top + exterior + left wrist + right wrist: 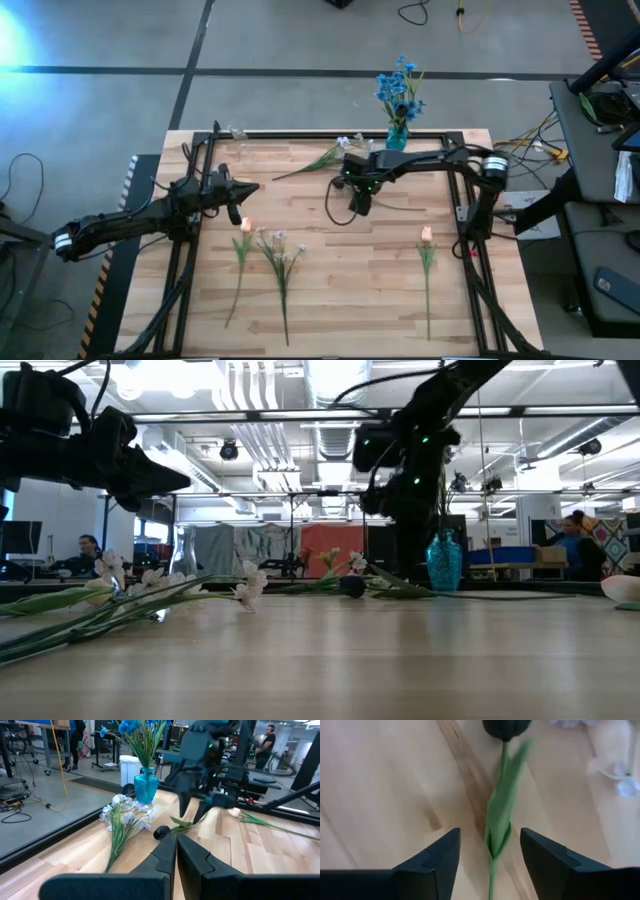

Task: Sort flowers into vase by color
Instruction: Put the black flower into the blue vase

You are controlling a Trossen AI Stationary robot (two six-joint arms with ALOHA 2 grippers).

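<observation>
A dark-headed flower (498, 815) lies flat on the wooden table (330, 300), its green stem and leaf running between the spread fingers (438, 862) of the right gripper (490, 855), which hovers just above it without touching; the jaws stand wide, one on each side of the stem. In the high view the right gripper (360, 203) points down near the table's middle, toward the far side, and the flower's stem (395, 207) trails off to its right. Beyond it, at the table's far edge, a blue glass vase (397, 137) stands upright and holds blue blossoms (399, 85). Just beside the vase, on the boards, lies a spray of pale white-lilac blossoms (122, 815) with its green stem pointing away from the vase. Nearer the front of the table three more stems lie flat: a peach bud (246, 226) at left centre, a second white-lilac spray (279, 243) just beside it, and another peach bud (426, 234) well apart to the right. The left gripper (243, 190) hangs above the table's left side near the first peach bud, its fingers (197, 862) drawn close together with only a narrow slit between them and nothing held. People are seen in the room behind the table.
</observation>
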